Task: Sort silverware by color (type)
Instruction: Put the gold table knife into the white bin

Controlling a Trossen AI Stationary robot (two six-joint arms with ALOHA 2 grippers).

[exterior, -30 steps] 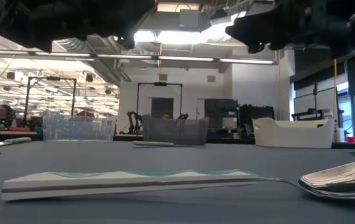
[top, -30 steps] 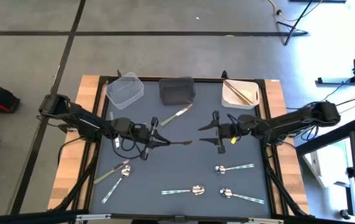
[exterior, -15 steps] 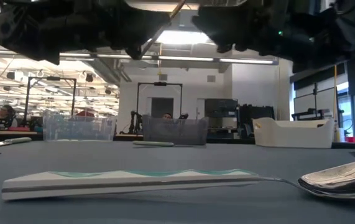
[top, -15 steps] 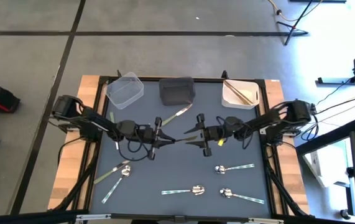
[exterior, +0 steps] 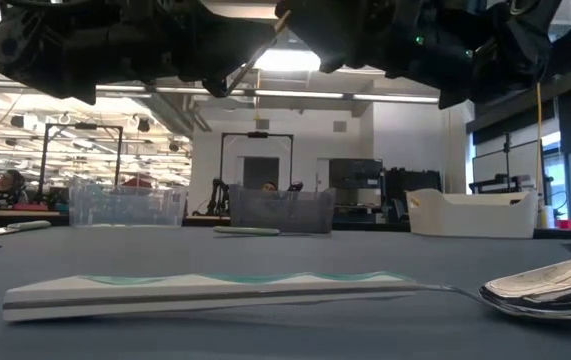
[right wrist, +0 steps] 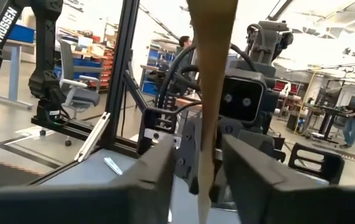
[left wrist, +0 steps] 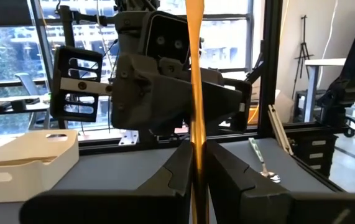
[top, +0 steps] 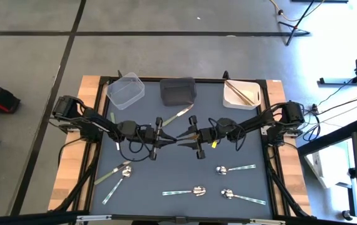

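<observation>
A slim copper-orange utensil (top: 185, 137) hangs level in the air above the mat's middle. My left gripper (top: 167, 139) comes from the table's left and is shut on it. My right gripper (top: 194, 135) faces it from the right, open, with a finger on either side of the utensil's broad free end (right wrist: 213, 81) and a gap on each side. Several silver spoons (top: 235, 169) lie flat on the near half of the mat. An olive-green piece (top: 178, 115) lies before the dark bin. My left gripper pinches the copper utensil between its two fingers near one end (left wrist: 195, 163), coming level from the table's left. The utensil runs on past the fingertips, in line with them, toward my right gripper. It is lifted clear of the table.
Three bins stand along the far edge: a clear one (top: 125, 89), a dark grey one (top: 177, 91) and a white one (top: 234, 97) with copper pieces in it. More utensils (top: 114, 175) lie near the left front. The two arms nearly meet over the mat's middle.
My right gripper has moved toward the table's left, up to my left gripper, and its open fingers now stand around the copper utensil's free end. My left gripper has shifted a little toward the right, carrying the utensil with it.
</observation>
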